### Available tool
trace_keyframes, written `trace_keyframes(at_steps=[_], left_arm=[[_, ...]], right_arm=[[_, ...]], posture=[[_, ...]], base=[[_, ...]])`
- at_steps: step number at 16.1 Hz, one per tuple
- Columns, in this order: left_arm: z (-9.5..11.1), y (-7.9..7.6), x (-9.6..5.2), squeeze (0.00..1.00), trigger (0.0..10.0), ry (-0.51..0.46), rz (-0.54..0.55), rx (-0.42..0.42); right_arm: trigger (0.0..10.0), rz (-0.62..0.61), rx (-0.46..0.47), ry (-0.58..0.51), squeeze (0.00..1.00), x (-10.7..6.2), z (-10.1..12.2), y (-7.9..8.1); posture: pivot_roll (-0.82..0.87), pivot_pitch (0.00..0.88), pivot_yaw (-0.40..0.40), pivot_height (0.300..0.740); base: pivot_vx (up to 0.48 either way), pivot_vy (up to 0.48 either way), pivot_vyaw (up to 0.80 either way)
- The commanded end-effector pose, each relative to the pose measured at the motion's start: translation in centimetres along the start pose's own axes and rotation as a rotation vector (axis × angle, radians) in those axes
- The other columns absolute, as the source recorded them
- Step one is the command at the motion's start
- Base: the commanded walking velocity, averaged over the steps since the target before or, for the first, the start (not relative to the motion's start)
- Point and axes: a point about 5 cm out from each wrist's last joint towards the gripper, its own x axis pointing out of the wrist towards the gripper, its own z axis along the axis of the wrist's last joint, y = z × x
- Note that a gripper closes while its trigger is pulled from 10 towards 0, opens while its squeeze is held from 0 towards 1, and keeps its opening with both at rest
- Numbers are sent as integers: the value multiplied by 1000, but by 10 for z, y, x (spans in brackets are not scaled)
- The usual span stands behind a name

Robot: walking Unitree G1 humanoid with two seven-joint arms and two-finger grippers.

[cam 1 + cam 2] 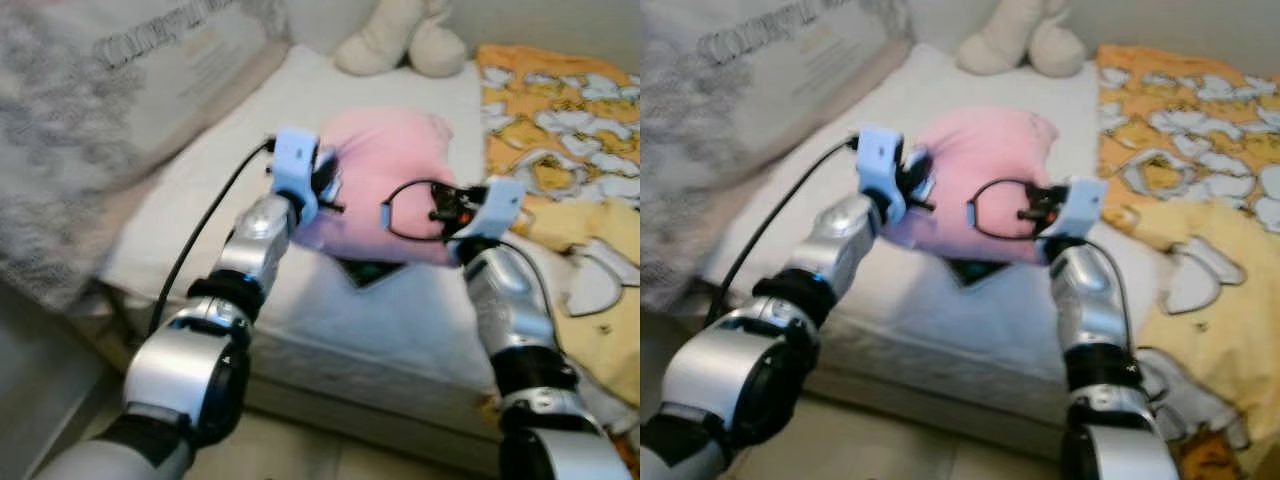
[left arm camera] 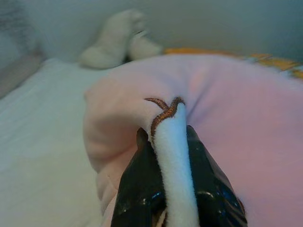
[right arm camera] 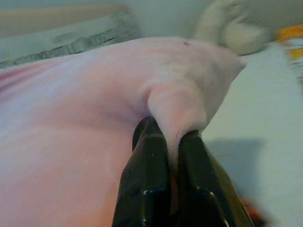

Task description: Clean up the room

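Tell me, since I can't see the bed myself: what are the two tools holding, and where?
Both hold the pink pillow. The left tool pinches a white-edged corner fold on its left side; the right tool pinches a fabric fold on its right side.

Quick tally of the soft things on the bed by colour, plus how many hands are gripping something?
Pink: 1, the pink cushion.
Cream: 1, the plush toy.
Yellow/orange: 1, the patterned blanket.
Grey printed: 1, the large pillow.
Hands gripping the cushion: 2, left hand and right hand.
Total soft things: 4.

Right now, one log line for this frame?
left gripper: shut on pink pillow | right gripper: shut on pink pillow | pillow over white mattress
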Motion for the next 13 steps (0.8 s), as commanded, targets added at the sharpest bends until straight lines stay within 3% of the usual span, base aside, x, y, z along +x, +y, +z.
trace_keyframes(at_steps=[1,9,11,12,13], left_arm=[[12,9,0,0,10000,-45,38,14],[13,16,-1,0,10000,-29,34,43],[5,14,-2,0,10000,24,27,73],[1,14,-2,0,10000,40,49,104],[2,14,-2,0,10000,22,45,81]], right_arm=[[10000,-32,-16,-30,0,-1,9,-8],[10000,-42,-40,-20,0,-1,6,-9],[10000,-43,-44,-14,0,-2,3,-8],[10000,-48,-43,-11,0,-4,1,-8],[10000,-52,-43,-9,0,-5,-1,-9]], posture=[[87,0,51,740],[81,0,61,740],[78,0,64,740],[74,0,70,740],[70,0,73,740]], base=[[0,480,0],[0,480,0],[0,480,0],[0,0,0],[0,0,0]])
